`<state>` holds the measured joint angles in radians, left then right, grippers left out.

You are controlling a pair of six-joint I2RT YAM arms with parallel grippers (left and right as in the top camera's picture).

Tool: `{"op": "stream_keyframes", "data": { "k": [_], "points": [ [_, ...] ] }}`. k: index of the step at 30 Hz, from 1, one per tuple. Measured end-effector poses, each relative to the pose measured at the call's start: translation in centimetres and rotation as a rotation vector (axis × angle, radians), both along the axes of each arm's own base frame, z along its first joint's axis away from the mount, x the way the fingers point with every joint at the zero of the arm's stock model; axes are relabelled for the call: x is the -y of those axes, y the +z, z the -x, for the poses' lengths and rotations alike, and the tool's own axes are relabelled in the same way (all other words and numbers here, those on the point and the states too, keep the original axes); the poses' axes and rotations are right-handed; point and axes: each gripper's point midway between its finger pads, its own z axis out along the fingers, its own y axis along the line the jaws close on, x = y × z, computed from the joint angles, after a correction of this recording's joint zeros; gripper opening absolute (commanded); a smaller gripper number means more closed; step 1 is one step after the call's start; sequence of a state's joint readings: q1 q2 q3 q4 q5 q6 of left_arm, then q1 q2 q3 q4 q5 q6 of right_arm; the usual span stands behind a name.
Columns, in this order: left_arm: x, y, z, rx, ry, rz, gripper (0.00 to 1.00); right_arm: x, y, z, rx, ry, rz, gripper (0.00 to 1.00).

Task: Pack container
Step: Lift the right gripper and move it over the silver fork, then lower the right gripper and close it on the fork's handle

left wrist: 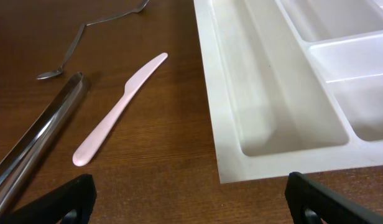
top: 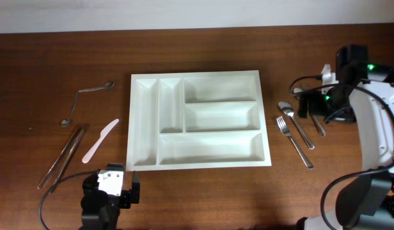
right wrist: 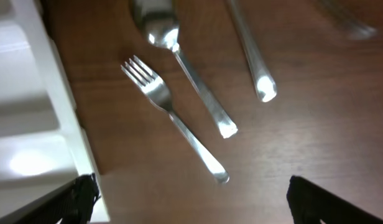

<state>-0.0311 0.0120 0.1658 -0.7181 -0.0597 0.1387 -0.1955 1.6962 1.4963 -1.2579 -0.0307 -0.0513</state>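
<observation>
Two robot arms stand at a dark wooden counter (top: 203,198), seen from above. Nearest, at the left of the near edge, the left arm (top: 110,191) sits low. The left fingers (left wrist: 67,199) are spread wide apart with nothing between them, over bare wood. Just beyond them, on the left, a pair of metal tongs (top: 63,156) lies slanted on the counter. Beside it to the right, a pink plastic knife (top: 100,140) lies at a similar slant, apart from the tongs. The container (top: 200,164), a large white cutlery tray, lies flat in the middle of the counter, its near left corner close to the left fingers. It has two narrow upright compartments on its left, one long compartment along its near side, and two short ones, one behind the other, on its far right. All the cutlery lies outside it. To the right of the container, a metal fork (top: 296,144) and a spoon (top: 298,126) lie side by side, slanted, near the tray but not touching it. A third metal handle (top: 318,124) lies further right. The white right arm (top: 376,121) curves in from the near right, and the right fingers (right wrist: 322,199) are released, wide apart and holding nothing, above that cutlery. Farthest on the left, a thin bent spoon (top: 87,99) lies alone.
</observation>
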Motion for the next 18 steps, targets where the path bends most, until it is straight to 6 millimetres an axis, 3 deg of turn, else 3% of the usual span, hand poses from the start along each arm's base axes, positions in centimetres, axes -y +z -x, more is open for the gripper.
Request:
{"op": "stream_keyframes", "data": {
  "k": [5,9,13,18],
  "points": [
    [0.0,0.0,0.0,0.000,0.000,0.000,0.99,-1.2,-5.4,1.7,-0.045,0.018,-0.039,0.99],
    [0.0,0.0,0.0,0.000,0.000,0.000,0.99,-2.1,-8.8,4.4,-0.097,-0.012,-0.072,0.99],
    [0.0,0.0,0.0,0.000,0.000,0.000,0.99,-2.7,-10.1,5.5,-0.101,-0.038,-0.096,0.99],
    [0.0,0.0,0.0,0.000,0.000,0.000,0.99,-2.8,-10.1,5.4,-0.094,-0.054,-0.108,0.99]
  ]
}}
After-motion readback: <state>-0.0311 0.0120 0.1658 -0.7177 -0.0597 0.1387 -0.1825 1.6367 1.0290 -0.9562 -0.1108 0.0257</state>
